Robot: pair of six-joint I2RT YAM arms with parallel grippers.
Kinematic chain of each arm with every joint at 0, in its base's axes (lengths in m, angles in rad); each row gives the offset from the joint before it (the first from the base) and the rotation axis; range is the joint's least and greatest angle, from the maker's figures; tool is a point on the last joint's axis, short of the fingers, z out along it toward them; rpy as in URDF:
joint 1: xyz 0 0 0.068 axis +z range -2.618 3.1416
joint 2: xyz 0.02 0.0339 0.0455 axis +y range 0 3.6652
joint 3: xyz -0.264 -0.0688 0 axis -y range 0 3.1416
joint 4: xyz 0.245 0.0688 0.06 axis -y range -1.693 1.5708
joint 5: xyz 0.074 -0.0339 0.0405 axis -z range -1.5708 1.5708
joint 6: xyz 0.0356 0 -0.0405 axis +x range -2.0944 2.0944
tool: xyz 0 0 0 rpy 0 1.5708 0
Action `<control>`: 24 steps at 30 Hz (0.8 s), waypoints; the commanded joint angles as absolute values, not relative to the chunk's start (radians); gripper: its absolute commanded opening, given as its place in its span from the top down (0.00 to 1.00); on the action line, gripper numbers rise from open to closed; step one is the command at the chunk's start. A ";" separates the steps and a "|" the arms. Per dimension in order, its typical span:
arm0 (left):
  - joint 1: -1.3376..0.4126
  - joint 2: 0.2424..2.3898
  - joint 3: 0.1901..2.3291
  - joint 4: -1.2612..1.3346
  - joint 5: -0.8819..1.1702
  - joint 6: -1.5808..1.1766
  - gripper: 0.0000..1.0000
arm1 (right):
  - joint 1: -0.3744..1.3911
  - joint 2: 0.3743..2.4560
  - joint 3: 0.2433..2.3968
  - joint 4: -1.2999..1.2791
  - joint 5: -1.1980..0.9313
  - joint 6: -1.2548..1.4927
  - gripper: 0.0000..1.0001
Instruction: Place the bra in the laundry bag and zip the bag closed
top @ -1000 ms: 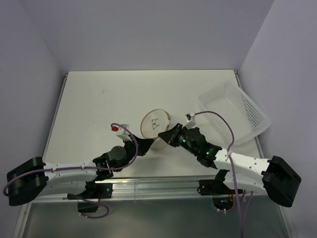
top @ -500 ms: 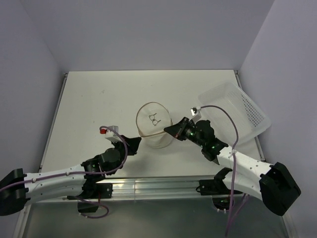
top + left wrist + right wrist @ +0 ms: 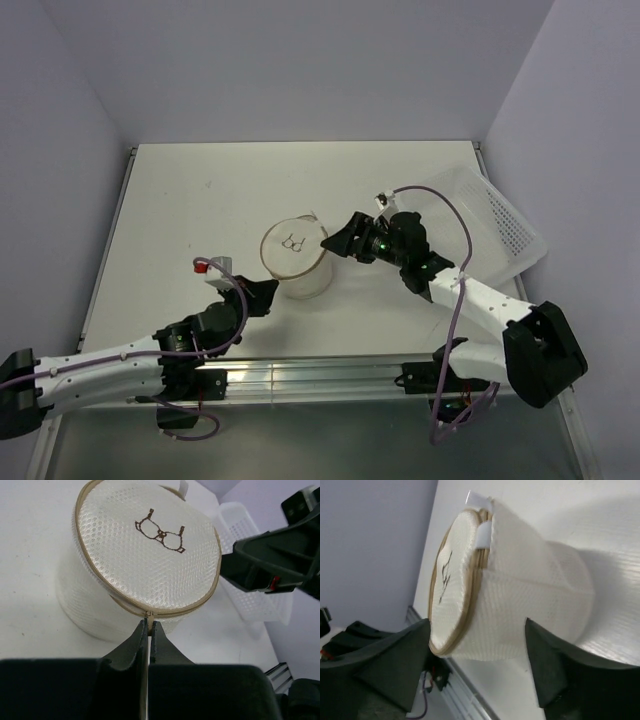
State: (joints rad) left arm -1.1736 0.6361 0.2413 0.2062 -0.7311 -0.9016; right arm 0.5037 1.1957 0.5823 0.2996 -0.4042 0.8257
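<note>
Laundry bag [image 3: 297, 262] is stood mid-bench, slightly toward the near edge. The bra is not seen in any view; it is presumed inside, which cannot be confirmed. Left gripper [image 3: 149, 625] is pinched together on the zipper pull [image 3: 149, 616] at the lid's near rim. Right gripper [image 3: 477, 625] is spread apart with the bag's side framed between its fingers; contact cannot be told.

Risks:
- The bag is not clamped, so a tug could drag or tip the light pouch instead of running the slider.
- The thin tab could be lost from the pinch.
- Tray [image 3: 480, 225] at the right edge could be clipped by the right arm.
</note>
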 commanded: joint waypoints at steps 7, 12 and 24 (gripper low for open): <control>-1.213 0.845 0.333 0.420 -0.695 -0.853 1.00 | 0.690 0.997 0.473 0.264 -0.152 0.845 0.07; -1.221 0.942 0.370 0.526 -0.643 -0.856 1.00 | 0.785 0.991 0.396 0.380 -0.114 0.943 0.14; -1.244 0.959 0.353 0.522 -0.630 -0.879 1.00 | 0.784 1.066 0.426 0.453 -0.097 0.954 0.41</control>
